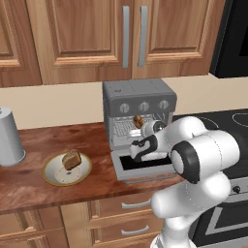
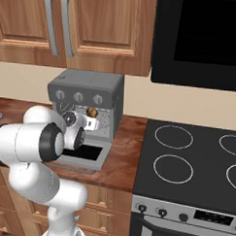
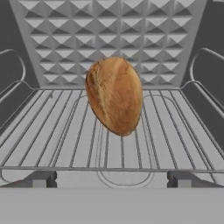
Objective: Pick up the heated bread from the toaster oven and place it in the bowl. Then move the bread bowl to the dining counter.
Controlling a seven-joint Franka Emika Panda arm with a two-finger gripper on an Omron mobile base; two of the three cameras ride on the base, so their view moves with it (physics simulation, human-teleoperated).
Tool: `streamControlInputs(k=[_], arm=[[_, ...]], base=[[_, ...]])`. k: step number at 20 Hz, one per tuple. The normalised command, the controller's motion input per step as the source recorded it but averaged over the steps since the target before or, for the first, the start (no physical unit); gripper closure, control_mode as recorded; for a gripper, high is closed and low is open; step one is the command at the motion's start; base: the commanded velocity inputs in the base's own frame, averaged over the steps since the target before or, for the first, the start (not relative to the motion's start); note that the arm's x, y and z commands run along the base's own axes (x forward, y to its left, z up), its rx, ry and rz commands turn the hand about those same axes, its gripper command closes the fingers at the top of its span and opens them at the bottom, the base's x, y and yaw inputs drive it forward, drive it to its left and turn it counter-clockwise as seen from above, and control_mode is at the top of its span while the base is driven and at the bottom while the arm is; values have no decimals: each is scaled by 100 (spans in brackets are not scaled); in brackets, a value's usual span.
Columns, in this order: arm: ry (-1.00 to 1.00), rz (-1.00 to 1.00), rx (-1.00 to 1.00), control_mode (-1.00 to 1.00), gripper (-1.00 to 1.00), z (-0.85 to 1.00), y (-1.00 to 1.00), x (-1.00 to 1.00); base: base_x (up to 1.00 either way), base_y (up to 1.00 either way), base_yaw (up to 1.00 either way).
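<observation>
The heated bread [image 3: 114,95], a golden-brown roll, stands on the wire rack [image 3: 65,135] inside the toaster oven [image 1: 138,99], whose door [image 1: 145,164] hangs open. My gripper [image 3: 111,179] is open just short of the roll, with one dark fingertip [image 3: 39,178] on each side and nothing between them. From the base, my gripper [image 1: 144,127] reaches into the oven mouth just below the bread [image 1: 138,120]. The cream bowl [image 1: 53,174] sits on the worktop left of the oven, holding a darker wedge of bread [image 1: 71,159]. The dining counter is out of view.
A paper towel roll [image 1: 9,137] stands at the far left of the wooden worktop [image 1: 38,193]. A black stove [image 2: 186,162] lies right of the oven, with a dark microwave [image 2: 201,36] above it. Wooden cabinets [image 1: 87,34] hang over the oven.
</observation>
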Motion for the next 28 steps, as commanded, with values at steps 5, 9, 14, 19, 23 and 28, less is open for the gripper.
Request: streamControlInputs(k=[5, 9, 14, 19, 23, 28], arm=[[-9, 0, 0, -100, -100, 18, 0, 0], [-20, 0, 0, -100, -100, 35, 0, 0], [-3, 0, 0, -100, -100, 1, 1, 23], [0, 0, 0, -100, -100, -7, 3, 34], [5, 0, -1, -100, -100, -31, 0, 24], [14, 0, -3, -100, -100, -41, 0, 21]], base=[[0, 0, 0], [0, 0, 0], [0, 0, 0], [0, 0, 0], [0, 0, 0], [0, 0, 0]])
